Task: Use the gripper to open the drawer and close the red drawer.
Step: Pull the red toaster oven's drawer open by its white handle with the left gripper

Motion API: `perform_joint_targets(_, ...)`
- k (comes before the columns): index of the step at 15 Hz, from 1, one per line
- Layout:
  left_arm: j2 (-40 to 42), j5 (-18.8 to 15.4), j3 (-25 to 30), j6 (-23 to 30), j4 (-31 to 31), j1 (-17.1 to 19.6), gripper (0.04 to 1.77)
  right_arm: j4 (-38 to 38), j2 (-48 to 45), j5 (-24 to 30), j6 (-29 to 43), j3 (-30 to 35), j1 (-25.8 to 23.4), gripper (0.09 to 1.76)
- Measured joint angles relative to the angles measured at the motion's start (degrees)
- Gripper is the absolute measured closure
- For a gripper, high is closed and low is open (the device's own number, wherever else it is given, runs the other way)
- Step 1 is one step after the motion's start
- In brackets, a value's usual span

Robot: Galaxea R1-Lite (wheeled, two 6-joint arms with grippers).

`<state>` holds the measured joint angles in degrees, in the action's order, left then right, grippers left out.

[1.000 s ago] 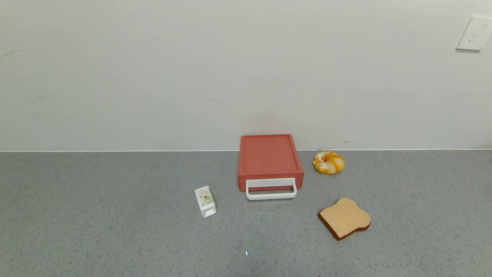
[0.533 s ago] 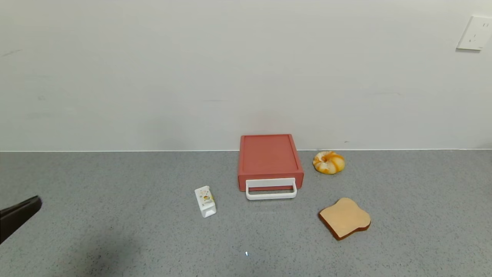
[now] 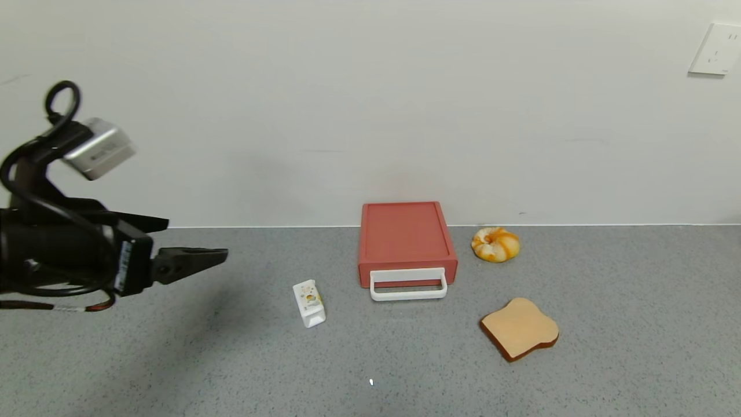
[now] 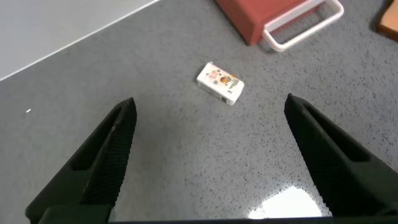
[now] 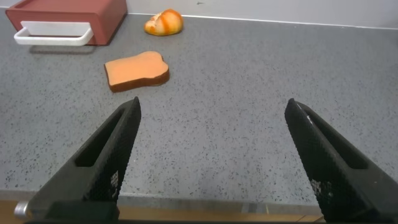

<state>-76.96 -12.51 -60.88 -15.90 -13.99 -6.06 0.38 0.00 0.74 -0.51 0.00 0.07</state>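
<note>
A grey speckled counter [image 3: 173,359] runs along a pale wall, and against that wall sits the flat red box whose drawer [image 3: 407,277] is shut, its white loop handle [image 3: 408,288] lying forward of the front face. Well to the left of the drawer the left hand [image 3: 194,243] hovers above the counter, fingers spread wide and holding nothing, pointed across toward the box. The right hand [image 5: 211,162] shows only in its own wrist view, equally wide open and empty, well above counter height on the near right side of the drawer. A slice of toast [image 3: 519,328] lies in front of the drawer and to its right; a glazed bun [image 3: 495,244] rests just right of the box. A small white carton [image 3: 310,303] lies just left of the handle, between the drawer and the left hand. That carton looks like the chief hazard: a straight sweep toward the handle could bump it or shove it along. The box itself appears light, so a pull on the handle may drag the whole box forward rather than slide the drawer open. A grip closing off-centre might also slip off the thin loop.
</note>
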Motion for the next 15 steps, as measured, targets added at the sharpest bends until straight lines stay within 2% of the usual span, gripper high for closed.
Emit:
perform_joint_targets(7, -19.21, -1.00, -11.52, -0.24, -0.63, -10.75, 0.09, 0.02, 0.00, 0.02, 0.00, 0.00, 0.00, 0.15)
perform_joint_targets(11, -25.99, -0.52, -17.24, 0.99, -1.16, -17.73, 0.09, 0.02, 0.00, 0.00, 0.00, 0.00, 0.00, 0.15)
perform_joint_targets(15, -31.06, -0.41, -23.47, 2.78, -4.94, -22.86, 0.09, 0.02, 0.00, 0.00, 0.00, 0.00, 0.00, 0.15)
